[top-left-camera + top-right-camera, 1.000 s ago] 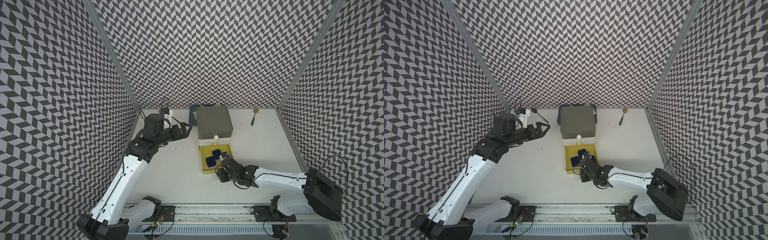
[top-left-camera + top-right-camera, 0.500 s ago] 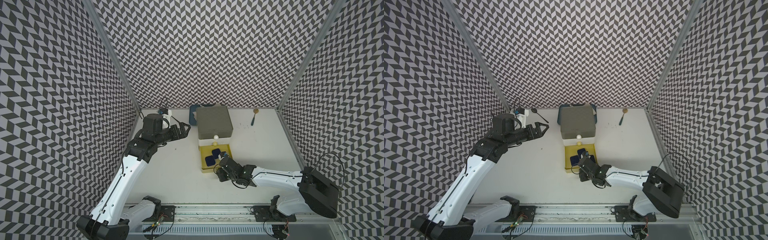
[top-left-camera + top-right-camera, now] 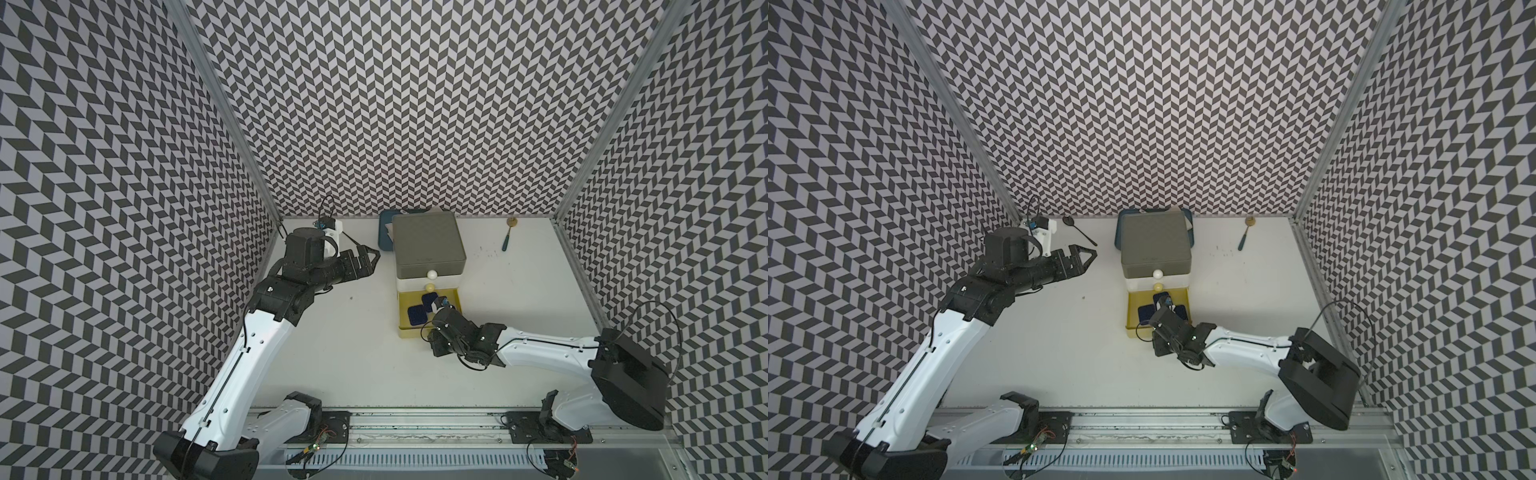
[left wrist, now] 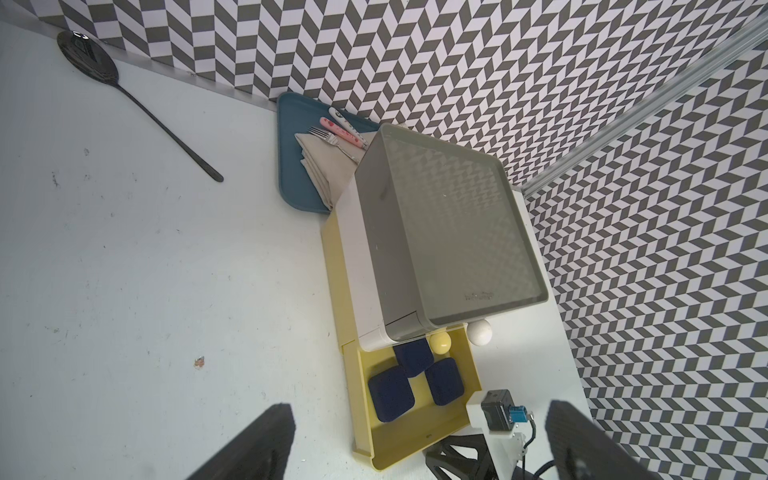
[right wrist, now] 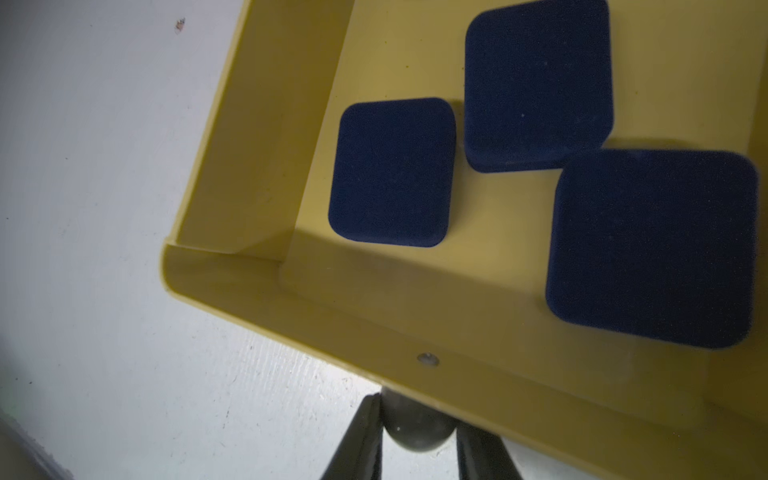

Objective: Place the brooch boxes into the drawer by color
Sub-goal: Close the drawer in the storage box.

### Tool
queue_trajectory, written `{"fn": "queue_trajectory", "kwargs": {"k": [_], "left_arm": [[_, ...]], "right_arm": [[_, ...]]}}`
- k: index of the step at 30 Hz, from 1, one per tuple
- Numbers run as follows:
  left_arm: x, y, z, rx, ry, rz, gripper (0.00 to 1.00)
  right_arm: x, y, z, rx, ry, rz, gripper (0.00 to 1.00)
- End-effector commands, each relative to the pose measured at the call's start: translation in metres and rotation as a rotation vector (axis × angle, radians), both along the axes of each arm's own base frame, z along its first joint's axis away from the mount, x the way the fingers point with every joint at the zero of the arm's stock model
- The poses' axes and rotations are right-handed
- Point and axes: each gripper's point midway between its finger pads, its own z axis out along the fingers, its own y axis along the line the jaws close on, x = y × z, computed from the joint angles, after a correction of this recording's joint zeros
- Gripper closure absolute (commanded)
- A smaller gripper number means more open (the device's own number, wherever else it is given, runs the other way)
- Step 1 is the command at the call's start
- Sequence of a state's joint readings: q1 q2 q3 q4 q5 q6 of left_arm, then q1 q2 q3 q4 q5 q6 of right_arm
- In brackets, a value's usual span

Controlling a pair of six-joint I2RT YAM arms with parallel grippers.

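The drawer chest (image 3: 428, 245) stands at the back middle, its grey and white tiers pushed in. Its yellow bottom drawer (image 3: 405, 332) (image 5: 257, 166) is pulled out toward the front. Three navy blue brooch boxes (image 5: 392, 172) (image 5: 538, 83) (image 5: 652, 249) lie flat inside it, also seen in the left wrist view (image 4: 390, 395). My right gripper (image 5: 417, 419) (image 3: 434, 334) is at the drawer's front wall, shut on its grey ball knob (image 5: 415, 432). My left gripper (image 3: 372, 257) (image 4: 417, 411) hangs open and empty above the table, left of the chest.
A dark blue tray (image 4: 295, 166) with a folded napkin and cutlery lies behind the chest against the back wall. A black spoon (image 3: 1079, 230) lies at the back left. A teal-handled spoon (image 3: 508, 237) lies at the back right.
My right gripper has narrowed and closed onto the grey knob at the yellow drawer's front. The left arm has barely moved and stays open.
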State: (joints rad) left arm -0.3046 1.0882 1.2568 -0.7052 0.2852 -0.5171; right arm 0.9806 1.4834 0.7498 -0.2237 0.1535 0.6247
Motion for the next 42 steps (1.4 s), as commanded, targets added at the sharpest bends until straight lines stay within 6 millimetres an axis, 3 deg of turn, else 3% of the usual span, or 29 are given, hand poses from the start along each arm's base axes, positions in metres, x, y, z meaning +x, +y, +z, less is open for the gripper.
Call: {"fn": "queue_trajectory", "kwargs": {"k": [1, 10, 18, 32, 42], "left_arm": [[-0.004, 0.002, 0.008, -0.001, -0.024, -0.009, 0.0], [-0.004, 0.005, 0.001, 0.005, -0.012, -0.007, 0.0], [-0.004, 0.007, -0.003, 0.01, -0.003, -0.003, 0.0], [-0.002, 0.007, -0.007, 0.01, 0.003, -0.002, 0.0], [-0.001, 0.007, -0.006, 0.007, 0.003, -0.002, 0.0]], "right_arm": [[0.019, 0.023, 0.021, 0.048, -0.092, 0.019, 0.94], [0.052, 0.031, 0.015, 0.049, -0.122, 0.028, 0.96], [0.077, 0.025, 0.034, 0.053, -0.191, 0.014, 0.96], [0.089, 0.007, 0.055, 0.021, -0.268, -0.021, 0.95], [0.093, 0.012, 0.054, 0.029, -0.278, -0.013, 0.94]]}}
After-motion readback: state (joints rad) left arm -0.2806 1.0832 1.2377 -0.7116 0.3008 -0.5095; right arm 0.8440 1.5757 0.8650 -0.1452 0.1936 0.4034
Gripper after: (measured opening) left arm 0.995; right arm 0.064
